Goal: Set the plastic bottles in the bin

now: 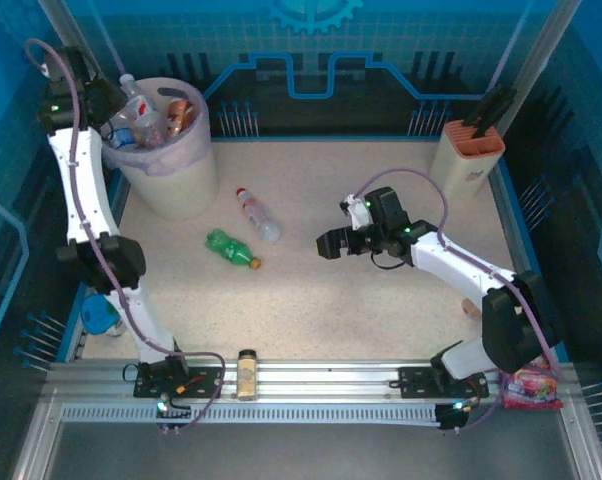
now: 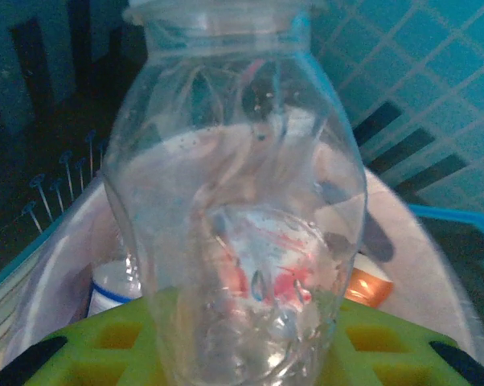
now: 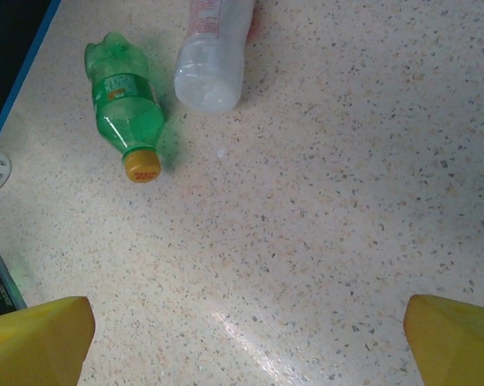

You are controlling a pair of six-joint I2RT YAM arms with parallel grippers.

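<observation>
My left claw (image 2: 242, 354) pinches a clear bottle (image 2: 242, 201) just above the bin (image 2: 423, 249), where other bottles (image 1: 179, 114) already lie. My right claw (image 3: 242, 346) hangs spread wide over the counter (image 3: 346, 201), near a green bottle (image 3: 129, 108) and a red-labelled bottle (image 3: 214, 56) lying side by side.

The table (image 3: 322, 241) looks like speckled stone composite, smooth, with a dull sheen where the light falls. The green bottle (image 3: 125, 104) is glossy see-through plastic, and its orange cap (image 3: 142, 165) looks matt. The clear bottle (image 2: 242, 201) is thin, shiny, creased plastic. The bin (image 1: 181, 190) is smooth cream plastic, its liner (image 1: 156, 163) thin wrinkled film. The near rail (image 1: 321, 385) is ribbed bare metal.
</observation>
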